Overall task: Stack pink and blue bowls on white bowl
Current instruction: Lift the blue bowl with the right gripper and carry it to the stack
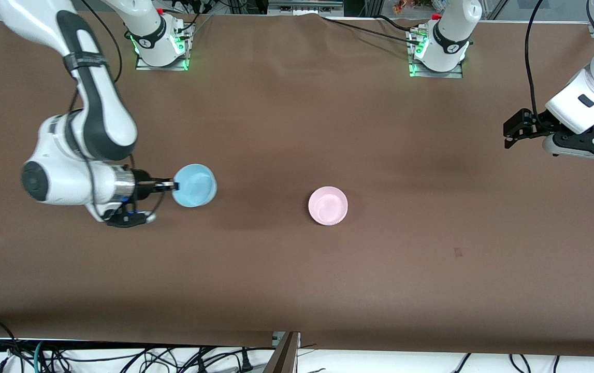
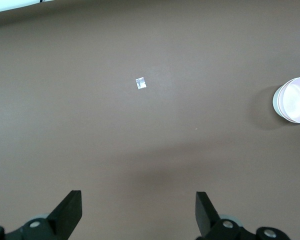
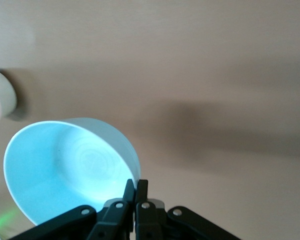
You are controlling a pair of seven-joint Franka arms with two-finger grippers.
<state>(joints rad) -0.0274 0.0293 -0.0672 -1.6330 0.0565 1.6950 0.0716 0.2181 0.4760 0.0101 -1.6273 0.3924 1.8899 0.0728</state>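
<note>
- The right gripper (image 1: 171, 185) is clamped on the rim of the blue bowl (image 1: 194, 185), holding it tilted above the table toward the right arm's end.
- To do this well: carry the bowl level over the pink bowl (image 1: 328, 205), centre it, lower until nested, then release.
- The pink bowl sits mid-table, well apart from the gripper; a pale rim under it suggests the white bowl.
- The left gripper (image 2: 138, 212) waits, jaws apart, above bare table.

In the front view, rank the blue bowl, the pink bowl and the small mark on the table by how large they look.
1. blue bowl, pinched by its rim in the right hand; it looks slightly larger, perhaps only because it is lifted and tilted toward the camera.
2. pink bowl, close in size, so I would not rank these two firmly.
3. small mark, plainly the smallest.
</note>
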